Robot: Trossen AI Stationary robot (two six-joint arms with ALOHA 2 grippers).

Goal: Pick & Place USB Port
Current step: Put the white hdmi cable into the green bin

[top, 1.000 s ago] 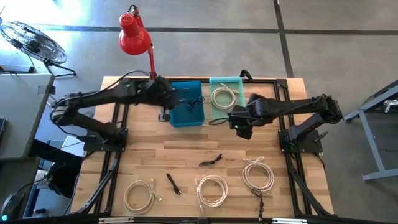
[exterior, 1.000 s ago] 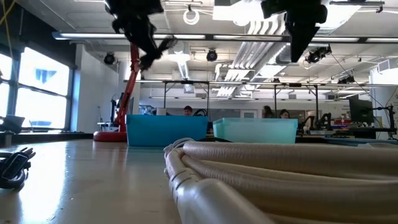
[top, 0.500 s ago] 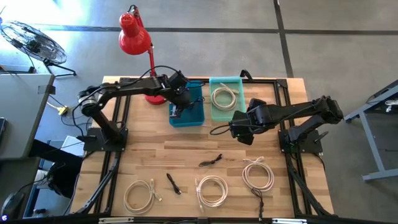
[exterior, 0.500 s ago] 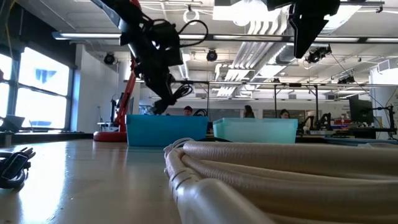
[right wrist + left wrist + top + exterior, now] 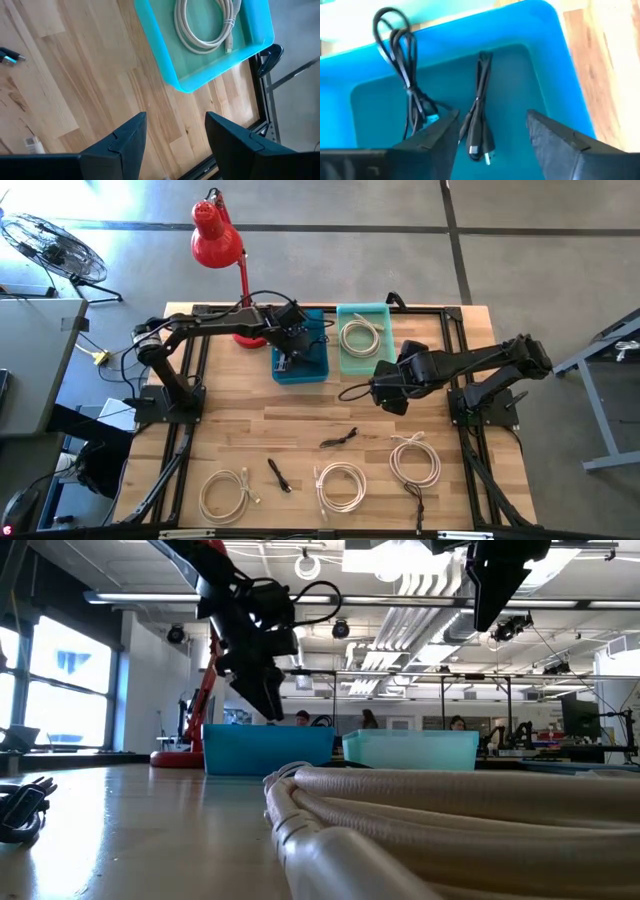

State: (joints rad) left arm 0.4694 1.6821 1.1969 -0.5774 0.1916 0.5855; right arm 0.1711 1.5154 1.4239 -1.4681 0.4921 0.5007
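Down over the blue bin now, the left end effector spreads its fingers, and the black USB cable lies released inside — one placed. Right end effector, fingers spread and empty, hovers over the surface.

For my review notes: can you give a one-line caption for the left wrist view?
Left gripper open above the blue bin, two bundled black cables lying inside it.

A dark claw hangs just above the blue bin, beside a teal bin.
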